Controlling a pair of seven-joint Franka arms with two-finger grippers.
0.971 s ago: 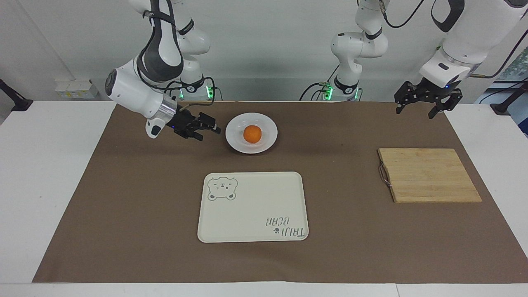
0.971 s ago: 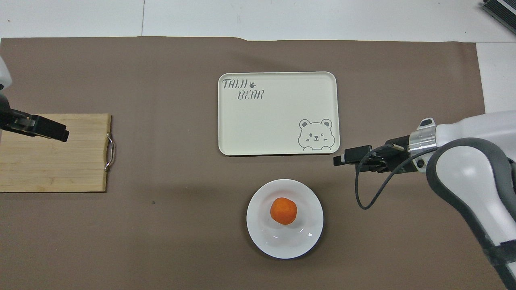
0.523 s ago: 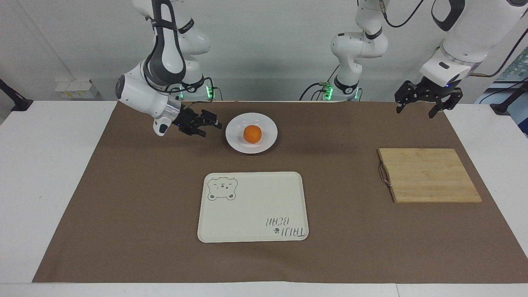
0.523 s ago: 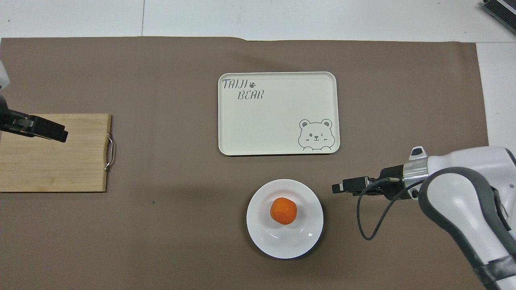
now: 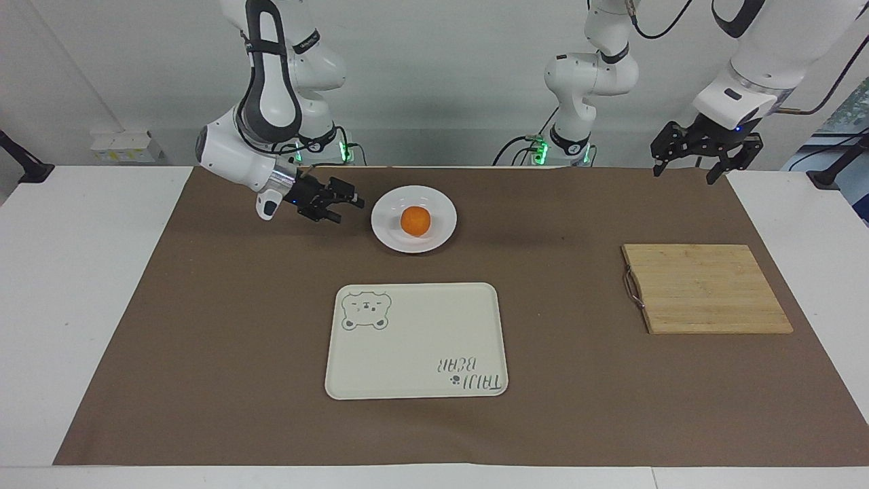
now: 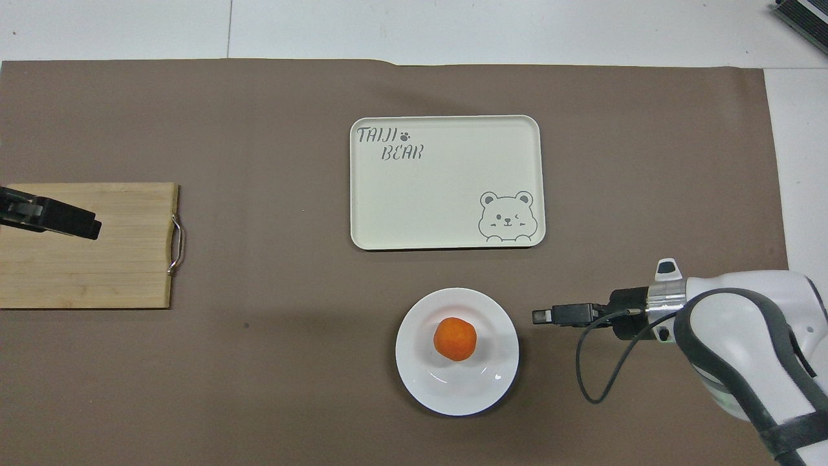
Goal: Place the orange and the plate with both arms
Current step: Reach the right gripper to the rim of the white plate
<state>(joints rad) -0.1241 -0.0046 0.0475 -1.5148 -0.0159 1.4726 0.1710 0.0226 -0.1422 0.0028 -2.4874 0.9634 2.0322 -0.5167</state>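
On the plate (image 5: pixel 390 234) sits the orange (image 5: pixel 415 221); the right tool (image 5: pixel 345 206), spread and empty, hangs just beside its rim; the tray (image 5: pixel 407 353) lies farther out; the left tool (image 5: pixel 706 155), spread, waits above the table's edge near the cutting board (image 5: pixel 706 288).
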